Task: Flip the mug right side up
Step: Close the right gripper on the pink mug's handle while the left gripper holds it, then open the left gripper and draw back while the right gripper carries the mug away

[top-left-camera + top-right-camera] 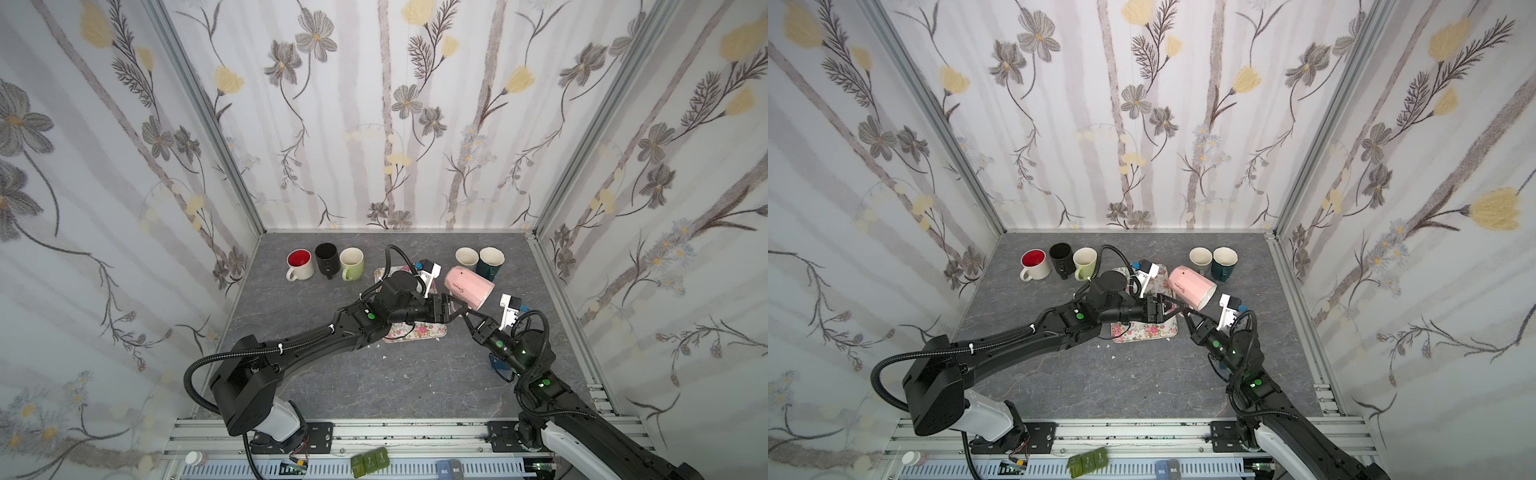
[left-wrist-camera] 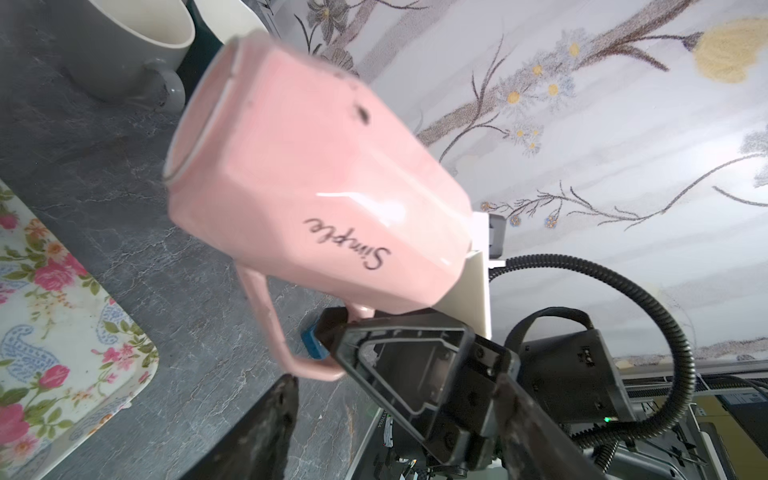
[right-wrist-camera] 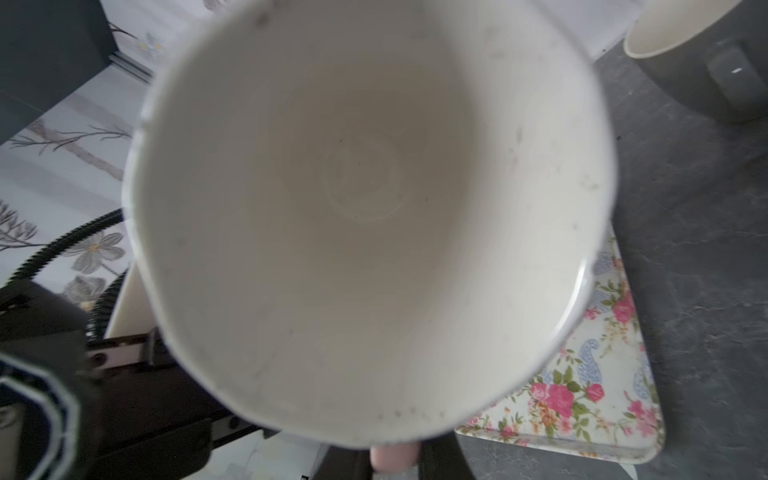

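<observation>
We are holding the pink mug (image 1: 469,286) up off the grey table (image 1: 374,374), tipped on its side just beside the floral tray (image 1: 415,334). Our right gripper (image 2: 334,332) is pinching its handle, jaws clamped tight, while our left gripper (image 1: 1177,309) is hanging wide open alongside, gripping nothing.

Both arms matte black: left arm (image 1: 316,345), right arm (image 1: 582,419). White base shell (image 1: 282,419) on each. Ribbed black hose (image 1: 188,376) looping off. Green status light (image 1: 371,316) on joints. White camera bracket (image 1: 431,272) at wrists. Right gripper (image 2: 336,332): open triangular finger frames, possibly scuffed.
</observation>
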Robot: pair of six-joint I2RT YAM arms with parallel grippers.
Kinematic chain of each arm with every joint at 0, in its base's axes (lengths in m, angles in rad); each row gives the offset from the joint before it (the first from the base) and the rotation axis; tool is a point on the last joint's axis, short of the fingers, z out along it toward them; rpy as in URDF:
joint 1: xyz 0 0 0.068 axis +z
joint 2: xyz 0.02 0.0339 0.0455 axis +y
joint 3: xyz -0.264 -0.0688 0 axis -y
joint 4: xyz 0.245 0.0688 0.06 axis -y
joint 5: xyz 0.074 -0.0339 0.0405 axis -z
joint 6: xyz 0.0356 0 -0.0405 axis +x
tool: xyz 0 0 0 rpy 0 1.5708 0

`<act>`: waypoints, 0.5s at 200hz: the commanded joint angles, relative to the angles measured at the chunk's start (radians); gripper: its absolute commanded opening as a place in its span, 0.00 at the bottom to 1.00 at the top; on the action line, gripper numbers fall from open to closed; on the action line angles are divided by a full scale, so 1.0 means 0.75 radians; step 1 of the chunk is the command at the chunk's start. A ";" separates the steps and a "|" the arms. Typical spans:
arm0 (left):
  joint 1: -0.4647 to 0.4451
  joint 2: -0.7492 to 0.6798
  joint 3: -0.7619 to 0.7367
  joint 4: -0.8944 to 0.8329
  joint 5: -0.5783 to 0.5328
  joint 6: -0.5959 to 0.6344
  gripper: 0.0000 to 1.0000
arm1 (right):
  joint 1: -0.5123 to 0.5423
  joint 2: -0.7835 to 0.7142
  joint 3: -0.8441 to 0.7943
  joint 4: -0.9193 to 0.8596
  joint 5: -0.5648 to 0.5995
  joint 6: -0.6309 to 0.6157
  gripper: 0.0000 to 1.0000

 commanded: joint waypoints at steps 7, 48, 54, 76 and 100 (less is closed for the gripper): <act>0.008 -0.031 -0.022 0.027 -0.067 0.044 0.89 | 0.003 0.062 -0.001 0.090 0.054 -0.009 0.00; 0.025 -0.072 -0.066 -0.010 -0.112 0.072 0.96 | 0.003 0.137 0.007 0.067 0.101 -0.053 0.00; 0.028 -0.083 -0.080 -0.016 -0.126 0.078 0.96 | 0.003 0.142 0.006 0.065 0.104 -0.061 0.00; 0.044 -0.120 -0.126 -0.039 -0.185 0.099 0.99 | 0.003 0.142 0.034 -0.016 0.128 -0.103 0.00; 0.052 -0.190 -0.189 -0.121 -0.353 0.172 1.00 | 0.003 0.128 0.144 -0.340 0.237 -0.203 0.00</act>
